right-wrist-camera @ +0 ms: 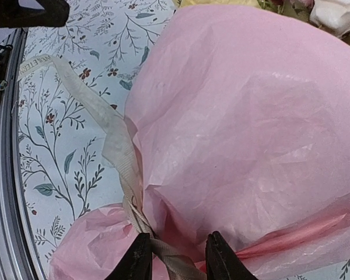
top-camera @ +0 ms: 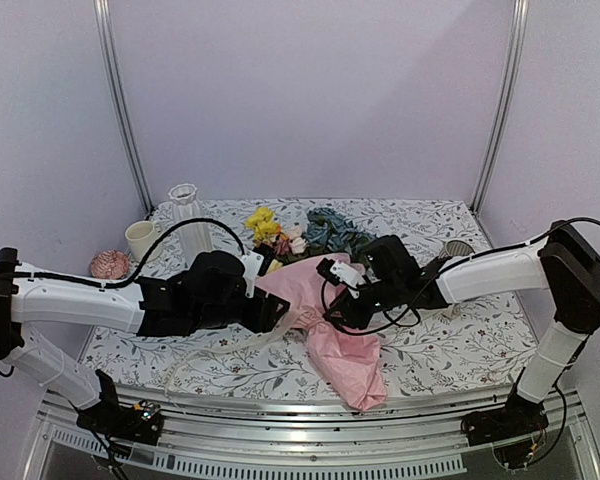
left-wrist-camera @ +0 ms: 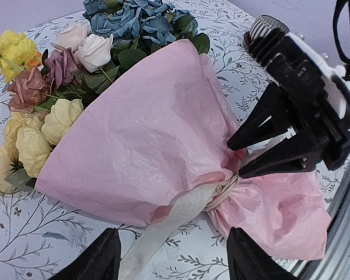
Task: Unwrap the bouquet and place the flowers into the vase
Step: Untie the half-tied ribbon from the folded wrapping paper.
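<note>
Right gripper: jaws stand narrowly apart, straddling the knot at the bouquet's waist. A strand of ribbon lies in the gap, and neither side looks pressed onto it.
Left gripper: jaws wide and holding nothing, well up over the loose ribbon tail.
Ribbon: pale flat tape tied round the wrap. One long tail trails across the worktop towards the left arm.
Bouquet: lies on its side mid-worktop between the two arms, fully wrapped in crinkled pink paper. The bloom end points to the far side and the flared paper skirt to the near edge.
Flowers: yellow, cream and pink roses and blue-teal clusters stick out of the open end. The stems are hidden in the paper.
Vase: upright at the far left beside a cream mug, well apart from the bouquet, with no flowers in it.
Step in hand: judged to be undoing the tie, since the wrap is not yet opened.
Doing it well: grip ribbon only, never the thin paper. Pull the tail away from the knot, low along the worktop, while the other gripper pins the skirt so the bunch does not slide.
Risk: a snatched pull could tighten the knot or tear the paper.
</note>
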